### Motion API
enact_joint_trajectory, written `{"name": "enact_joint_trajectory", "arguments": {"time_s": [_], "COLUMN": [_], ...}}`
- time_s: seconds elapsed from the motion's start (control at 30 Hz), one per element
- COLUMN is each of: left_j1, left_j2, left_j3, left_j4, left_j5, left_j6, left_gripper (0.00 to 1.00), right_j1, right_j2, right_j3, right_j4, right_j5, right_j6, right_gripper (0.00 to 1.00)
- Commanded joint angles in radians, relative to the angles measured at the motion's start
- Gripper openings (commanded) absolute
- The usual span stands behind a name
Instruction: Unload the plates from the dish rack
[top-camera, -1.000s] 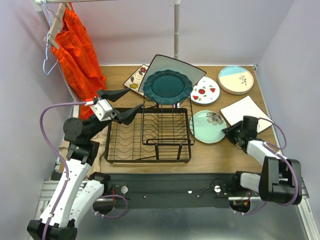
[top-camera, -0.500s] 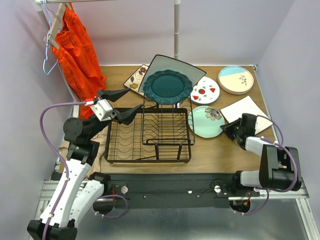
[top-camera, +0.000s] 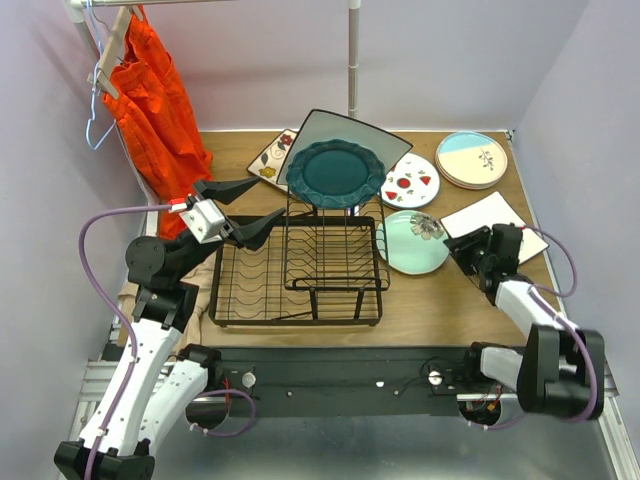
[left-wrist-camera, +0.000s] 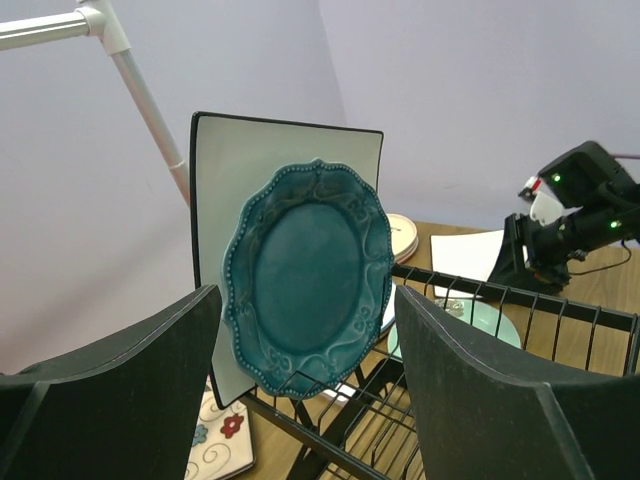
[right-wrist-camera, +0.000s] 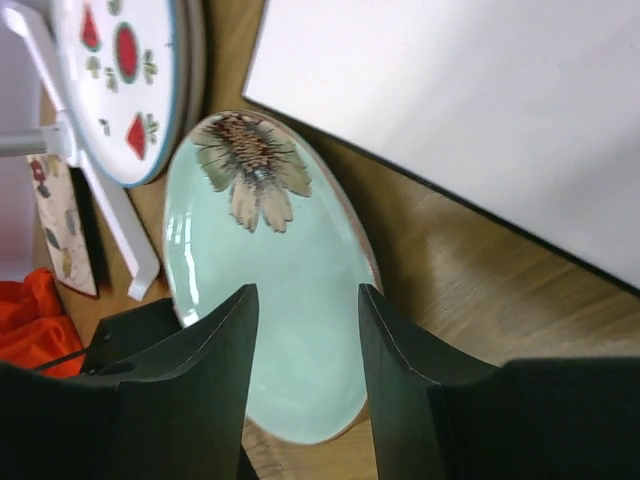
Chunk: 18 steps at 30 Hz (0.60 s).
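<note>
Leftmost, poised above the left end of the dish rack (top-camera: 300, 275) with the left gripper (top-camera: 270, 198), fingers (left-wrist-camera: 120, 400) spread wide on nothing. Pointed squarely at the dark teal plate (left-wrist-camera: 310, 275), upright at the far end of the raised tier, just in front of the square white plate (left-wrist-camera: 290, 170) (both yet to come out). Probably best to bring the fingers in to pinch the scalloped rim front and back, catching the front plate alone, then lift straight up out of the slot before swinging away, so as not to drag the square one along. Further right, flat on the counter (top-camera: 430, 310) just beside the rack: the mint plate (right-wrist-camera: 280, 255), with the right gripper (right-wrist-camera: 307, 300) low over its near rim, fingers parted and gripping nothing. Against a second ago: mint plate shifted slightly toward the back of the counter, right wrist gone back with it, forearm swung outward; left arm and both racked plates unmoved.
</note>
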Motion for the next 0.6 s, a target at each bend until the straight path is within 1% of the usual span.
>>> {"name": "enact_joint_trajectory", "arguments": {"time_s": [0.0, 0.03, 0.1, 0.2, 0.23, 0.33, 0.4, 0.43, 0.5, 0.53, 0.57], "left_j1": [0.005, 0.005, 0.005, 0.005, 0.005, 0.005, 0.005, 0.005, 0.005, 0.005, 0.005], "left_j2": [-0.016, -0.011, 0.006, 0.012, 0.009, 0.009, 0.013, 0.013, 0.02, 0.021, 0.02], "left_j3": [-0.005, 0.0, 0.005, 0.006, 0.005, 0.002, 0.003, 0.006, 0.008, 0.008, 0.006], "left_j4": [0.0, 0.0, -0.005, -0.008, -0.009, -0.009, -0.012, -0.014, -0.012, -0.012, -0.012], "left_j5": [-0.009, -0.002, 0.017, 0.019, 0.015, 0.011, 0.011, 0.013, 0.018, 0.018, 0.015], "left_j6": [0.007, 0.002, -0.005, -0.005, -0.004, -0.001, 0.001, 0.001, -0.001, 0.002, 0.004], "left_gripper": [0.79, 0.79, 0.79, 0.79, 0.79, 0.79, 0.79, 0.79, 0.79, 0.79, 0.79], "right_j1": [0.003, 0.003, 0.003, 0.003, 0.003, 0.004, 0.021, 0.038, 0.123, 0.162, 0.233], "right_j2": [-0.163, -0.209, -0.244, -0.28, -0.283, -0.258, -0.215, -0.203, -0.197, -0.2, -0.203], "right_j3": [0.066, 0.088, 0.143, 0.27, 0.338, 0.433, 0.531, 0.559, 0.609, 0.614, 0.61], "right_j4": [-0.204, -0.257, -0.295, -0.345, -0.358, -0.358, -0.358, -0.358, -0.349, -0.318, -0.294], "right_j5": [-0.052, -0.054, -0.055, -0.055, -0.061, -0.156, -0.265, -0.285, -0.287, -0.284, -0.287], "right_j6": [-0.081, -0.109, -0.138, -0.192, -0.225, -0.288, -0.325, -0.368, -0.42, -0.461, -0.474], "right_gripper": [0.54, 0.54, 0.55, 0.55, 0.56, 0.56, 0.56, 0.56, 0.56, 0.56, 0.56]}}
